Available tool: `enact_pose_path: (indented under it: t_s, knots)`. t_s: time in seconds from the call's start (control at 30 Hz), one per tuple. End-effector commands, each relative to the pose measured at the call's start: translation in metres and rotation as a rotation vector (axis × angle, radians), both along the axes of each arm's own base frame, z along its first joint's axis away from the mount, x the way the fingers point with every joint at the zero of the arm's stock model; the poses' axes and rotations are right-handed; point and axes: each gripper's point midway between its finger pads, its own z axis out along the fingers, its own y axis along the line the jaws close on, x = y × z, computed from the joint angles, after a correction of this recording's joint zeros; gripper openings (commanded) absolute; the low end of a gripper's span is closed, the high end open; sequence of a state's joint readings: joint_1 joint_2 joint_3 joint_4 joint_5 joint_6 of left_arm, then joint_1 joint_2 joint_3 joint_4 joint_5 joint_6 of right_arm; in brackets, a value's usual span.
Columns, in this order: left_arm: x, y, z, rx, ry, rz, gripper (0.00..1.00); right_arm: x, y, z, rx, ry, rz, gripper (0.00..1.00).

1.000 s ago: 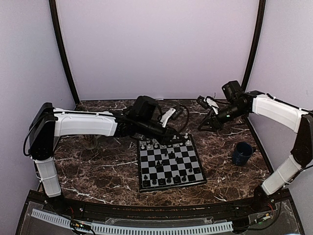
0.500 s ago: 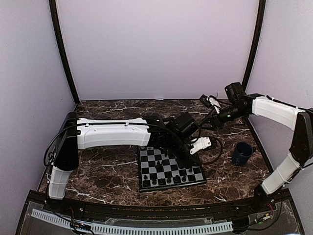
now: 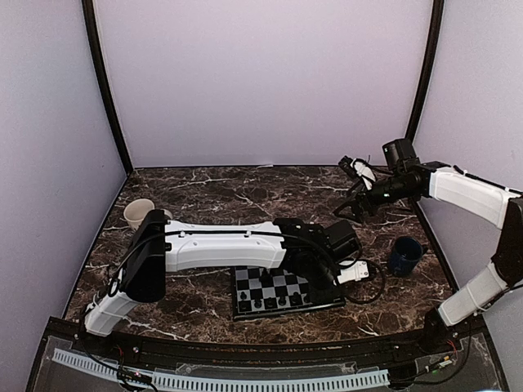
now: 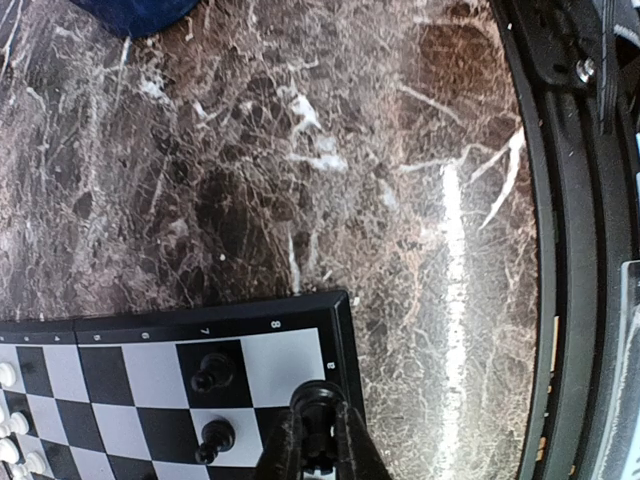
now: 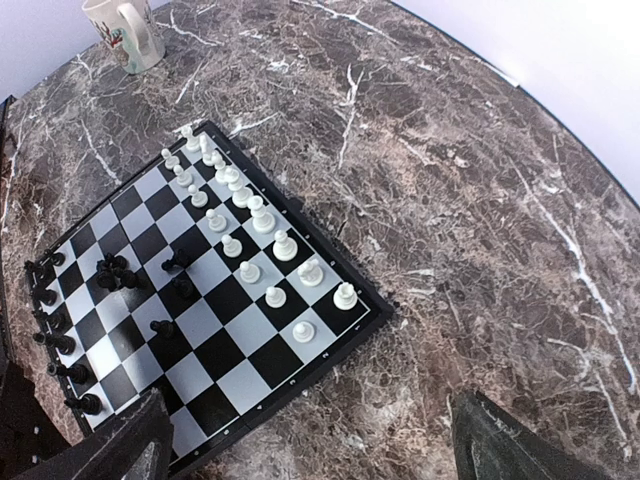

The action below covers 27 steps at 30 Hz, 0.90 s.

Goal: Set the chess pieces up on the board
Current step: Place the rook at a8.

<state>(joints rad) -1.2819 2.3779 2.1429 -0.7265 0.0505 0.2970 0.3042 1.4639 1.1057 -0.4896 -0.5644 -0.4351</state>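
Left pincer (image 4: 318, 440) is clamped on a black piece (image 4: 316, 404), held upright low over the board (image 4: 283, 366) near its corner, likely its home rank, since other black pieces (image 4: 212, 372) stand beside it. Right pincer (image 5: 310, 425) is spread wide and empty, raised off to the side, presumably keeping clear.

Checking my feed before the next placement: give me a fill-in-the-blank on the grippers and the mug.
1. The left gripper is shut on a ____ chess piece.
2. The right gripper is ____.
3. The mug to the right of the board is ____.
Missing words: black; open; blue.
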Motion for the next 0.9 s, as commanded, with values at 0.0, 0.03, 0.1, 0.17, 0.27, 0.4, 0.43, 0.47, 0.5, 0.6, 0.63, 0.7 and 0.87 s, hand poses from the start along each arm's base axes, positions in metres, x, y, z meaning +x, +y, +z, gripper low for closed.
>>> enact_pose_path:
  t_s: [0.0, 0.03, 0.1, 0.17, 0.27, 0.4, 0.43, 0.47, 0.5, 0.6, 0.63, 0.7, 0.87]
  knots:
    - [0.004, 0.005, 0.000, 0.040, -0.038, 0.001, 0.06, 0.007, -0.006, 0.020, 0.009, -0.100, -0.034, 0.98]
    - [0.006, 0.006, -0.003, 0.047, -0.040, 0.006, 0.06, 0.006, -0.006, 0.019, 0.009, -0.097, -0.032, 0.98]
    - [0.006, 0.008, -0.008, 0.060, -0.044, 0.006, 0.06, 0.005, -0.006, 0.018, 0.006, -0.095, -0.031, 0.98]
    - [0.008, 0.008, -0.012, 0.068, -0.050, 0.013, 0.06, 0.004, -0.006, 0.019, 0.008, -0.096, -0.026, 0.98]
    - [0.010, 0.007, -0.014, 0.068, -0.057, 0.020, 0.06, 0.002, -0.005, 0.020, 0.011, -0.098, -0.019, 0.98]
    - [0.011, 0.006, -0.021, 0.076, -0.062, 0.021, 0.07, 0.000, -0.005, 0.017, 0.010, -0.092, -0.012, 0.98]
    - [0.011, 0.006, -0.022, 0.077, -0.059, 0.021, 0.07, 0.000, -0.005, 0.017, 0.010, -0.089, -0.011, 0.98]
    - [0.010, 0.006, -0.022, 0.076, -0.056, 0.019, 0.07, 0.000, -0.005, 0.016, 0.012, -0.088, -0.007, 0.98]
    - [0.009, 0.005, -0.023, 0.075, -0.049, 0.017, 0.07, 0.000, -0.005, 0.015, 0.011, -0.085, -0.007, 0.98]
    - [0.007, 0.004, -0.023, 0.067, -0.034, 0.010, 0.07, 0.000, -0.004, 0.014, 0.012, -0.082, -0.003, 0.98]
    - [0.006, 0.003, -0.023, 0.066, -0.034, 0.009, 0.07, -0.001, -0.004, 0.014, 0.011, -0.082, -0.002, 0.98]
    - [0.006, 0.002, -0.024, 0.064, -0.034, 0.009, 0.07, -0.001, -0.004, 0.013, 0.011, -0.081, -0.001, 0.98]
    - [0.005, 0.000, -0.025, 0.056, -0.021, 0.005, 0.08, -0.002, -0.004, 0.011, 0.009, -0.075, 0.001, 0.98]
